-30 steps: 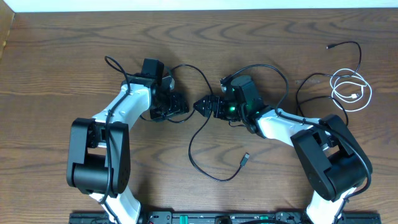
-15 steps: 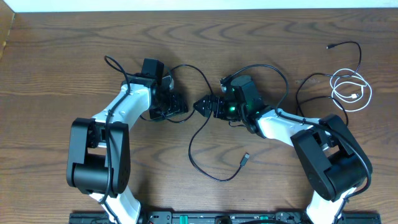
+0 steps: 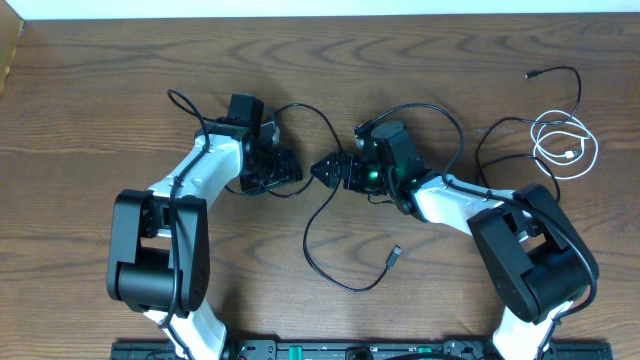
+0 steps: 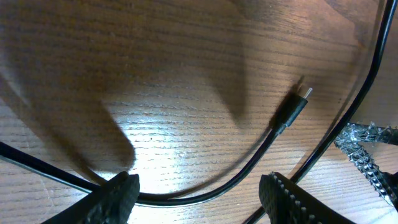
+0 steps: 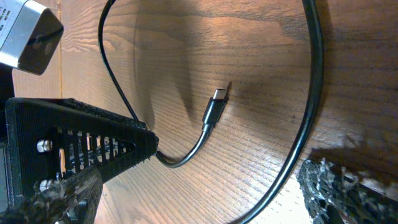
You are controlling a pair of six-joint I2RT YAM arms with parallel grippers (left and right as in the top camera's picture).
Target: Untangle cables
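The long black cable (image 3: pixel 308 238) loops across the table's middle and ends in a plug (image 3: pixel 395 255). In the left wrist view it (image 4: pixel 205 198) lies on the wood, crossing the gap of my open left gripper (image 4: pixel 202 200), with its plug (image 4: pixel 297 104) beyond. My left gripper (image 3: pixel 283 170) and right gripper (image 3: pixel 328 170) face each other tip to tip at the centre. The right gripper (image 5: pixel 211 196) is wide open over a stretch of black cable (image 5: pixel 309 106), the plug (image 5: pixel 216 106) further off. The white cable (image 3: pixel 566 146) lies coiled at far right, apart from both grippers.
A thin black cord with a plug (image 3: pixel 530 74) curves round the white coil at the right. Thicker black wires (image 3: pixel 430 112) (image 3: pixel 183 104) arch off the right arm and off the left arm. The right gripper's rough fingertips show at the right of the left wrist view.
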